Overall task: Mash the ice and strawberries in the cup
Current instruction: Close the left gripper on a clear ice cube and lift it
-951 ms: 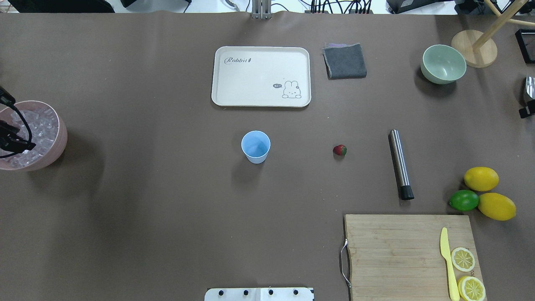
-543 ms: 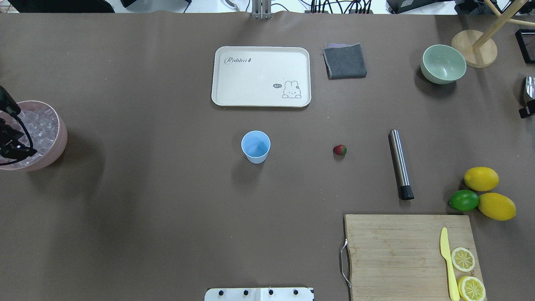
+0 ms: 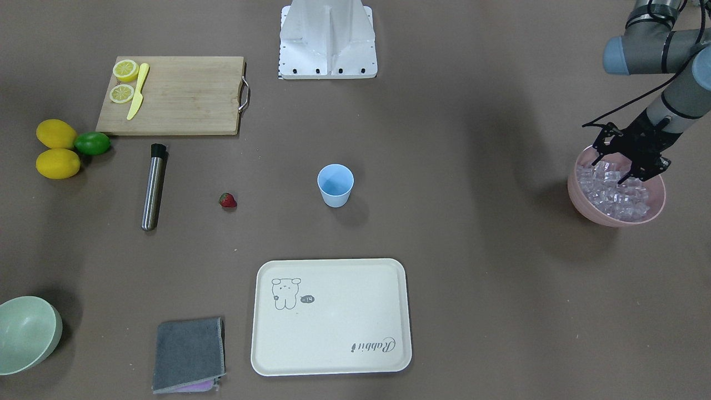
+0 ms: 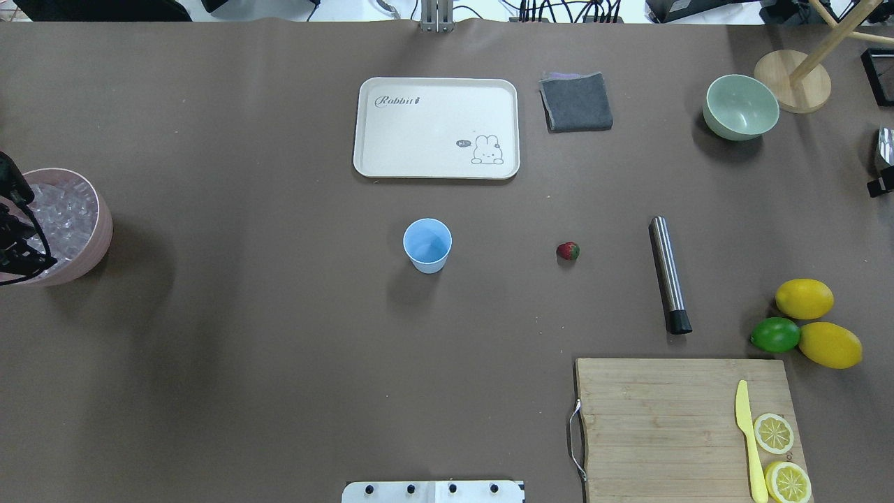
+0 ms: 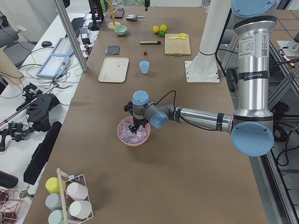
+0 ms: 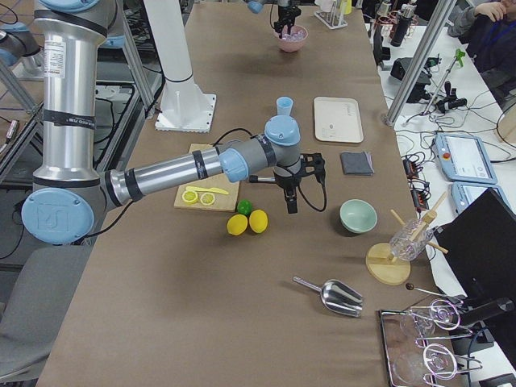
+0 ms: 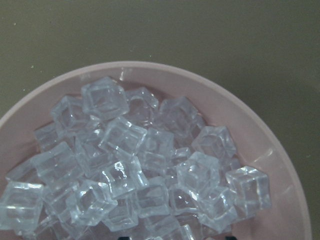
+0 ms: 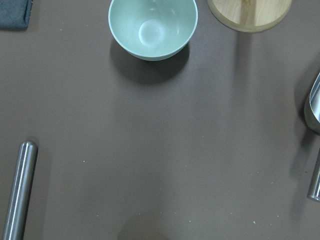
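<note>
The light-blue cup (image 4: pixel 427 243) stands upright at the middle of the table, and nothing shows inside it. One red strawberry (image 4: pixel 568 251) lies on the table to the cup's right in the overhead view. The ice (image 7: pixel 140 160) fills a pink bowl (image 3: pixel 594 214) at the table's left end. My left gripper (image 3: pixel 610 169) hangs open right over the ice, fingers spread, holding nothing. My right gripper (image 6: pixel 291 203) hovers above the table between the metal muddler and the pale green bowl. It is open.
A steel muddler (image 4: pixel 669 274) lies right of the strawberry. A cutting board (image 4: pixel 670 419) carries a yellow knife and lemon slices, with two lemons and a lime (image 4: pixel 775 334) beside it. A cream tray (image 4: pixel 436 127), grey cloth (image 4: pixel 576 102), green bowl (image 4: pixel 740 106) and wooden stand (image 4: pixel 793 80) line the far side.
The left gripper has drifted a little lower over the ice bowl. Nothing else has moved.
</note>
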{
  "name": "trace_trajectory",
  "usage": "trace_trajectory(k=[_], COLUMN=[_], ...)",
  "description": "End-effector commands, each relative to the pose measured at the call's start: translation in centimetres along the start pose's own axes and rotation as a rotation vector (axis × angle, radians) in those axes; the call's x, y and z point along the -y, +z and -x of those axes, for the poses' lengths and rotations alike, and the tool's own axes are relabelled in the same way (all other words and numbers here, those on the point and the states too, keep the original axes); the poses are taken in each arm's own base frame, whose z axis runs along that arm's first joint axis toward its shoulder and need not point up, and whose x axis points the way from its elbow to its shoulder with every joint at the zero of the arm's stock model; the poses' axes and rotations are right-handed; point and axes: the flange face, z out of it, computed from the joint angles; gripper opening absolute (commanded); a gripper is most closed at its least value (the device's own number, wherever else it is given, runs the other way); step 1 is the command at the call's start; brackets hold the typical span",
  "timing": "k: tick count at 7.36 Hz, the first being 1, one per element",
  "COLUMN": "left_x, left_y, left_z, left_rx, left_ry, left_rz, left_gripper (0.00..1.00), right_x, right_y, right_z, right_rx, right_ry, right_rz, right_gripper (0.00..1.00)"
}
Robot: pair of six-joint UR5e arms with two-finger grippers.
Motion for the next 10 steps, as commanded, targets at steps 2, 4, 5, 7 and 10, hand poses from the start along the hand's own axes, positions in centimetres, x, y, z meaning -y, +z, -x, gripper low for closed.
trace_trajectory(k=[2, 4, 5, 7, 10], left_x=[-0.5, -0.5, -0.6, -0.6, -0.6], left_y=[0.4, 0.4, 0.2, -0.2, -3.0], left_z=[0.4, 0.6, 0.7, 1.1, 2.7], left_rx=[-0.001, 0.0, 0.001, 0.009, -0.026], left_ry=[0.018, 0.014, 0.014, 0.009, -0.042], left_rz=[0.01, 0.011, 0.008, 0.002, -0.039], left_gripper=[0.63, 0.49, 0.38, 0.07, 0.0], right_x=[0.0, 0.0, 0.0, 0.0, 0.0], right_y=[0.0, 0.1, 0.1, 0.0, 0.0], right_z=[0.0, -0.1, -0.1, 0.0, 0.0], right_rx=[0.0, -0.001, -0.001, 0.0, 0.0], right_ry=[0.0, 0.001, 0.001, 0.0, 0.0], right_rz=[0.0, 0.001, 0.001, 0.0, 0.0], right_gripper=[1.0, 1.0, 1.0, 1.0, 1.0])
